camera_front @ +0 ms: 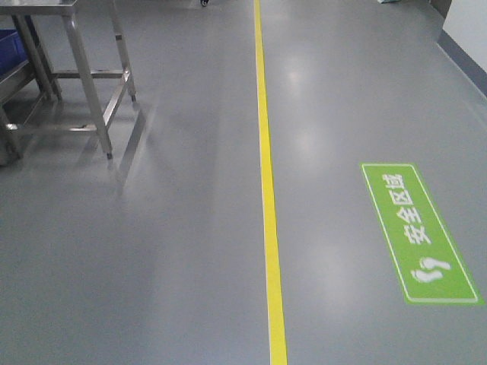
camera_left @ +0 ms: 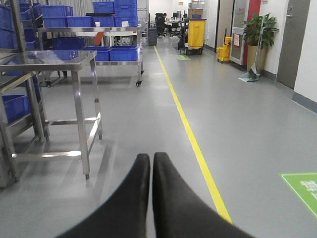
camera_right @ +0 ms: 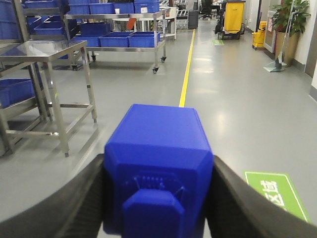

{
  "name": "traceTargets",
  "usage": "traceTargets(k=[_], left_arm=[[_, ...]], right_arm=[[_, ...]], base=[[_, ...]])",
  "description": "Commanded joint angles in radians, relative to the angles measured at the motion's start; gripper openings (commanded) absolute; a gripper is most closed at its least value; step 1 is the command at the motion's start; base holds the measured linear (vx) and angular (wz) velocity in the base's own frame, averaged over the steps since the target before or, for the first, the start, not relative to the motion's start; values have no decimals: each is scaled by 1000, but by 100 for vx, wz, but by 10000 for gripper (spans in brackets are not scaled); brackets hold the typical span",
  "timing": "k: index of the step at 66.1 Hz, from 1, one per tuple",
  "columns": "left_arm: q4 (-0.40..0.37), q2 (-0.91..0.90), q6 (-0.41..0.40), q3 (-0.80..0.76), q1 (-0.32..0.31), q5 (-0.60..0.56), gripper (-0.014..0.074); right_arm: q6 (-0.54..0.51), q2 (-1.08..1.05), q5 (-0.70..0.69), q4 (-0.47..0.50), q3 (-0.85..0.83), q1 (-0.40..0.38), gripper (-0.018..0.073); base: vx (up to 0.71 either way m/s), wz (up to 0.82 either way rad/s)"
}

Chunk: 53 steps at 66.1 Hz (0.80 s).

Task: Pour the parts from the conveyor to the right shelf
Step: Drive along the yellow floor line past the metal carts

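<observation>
as the right gripper [camera_right: 158,166] clamps the part [camera_right: 157,144], the left gripper [camera_left: 151,159] is closed empty, steel table [camera_left: 49,58] ahead.

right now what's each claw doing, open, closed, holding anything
left claw: closed, tips pressed together, holding nothing.
right claw: closed on the blue part.

Bright, even ceiling light fills all three views. The grey floor [camera_front: 152,251] shows soft, pale glare patches just right of the yellow line [camera_front: 268,190]. The steel table [camera_front: 91,74] casts faint, doubled shadows. Both wrist views blur up close: the left gripper [camera_left: 151,158] and the blue block [camera_right: 158,163] look soft, while the far hall is crisper.
</observation>
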Motion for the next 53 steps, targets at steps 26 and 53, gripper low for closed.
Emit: traceTargets(k=[26,53], left_arm=[[-6,-12,-8,-20,2,-79,-6],[-6,-12,-8,-20,2,-79,-6]], right_arm=[[-6,9,-84,-5,-26,-5,-5],[-6,9,-83,-5,-26,-5,-5]], base=[[78,-8],[79,-4]])
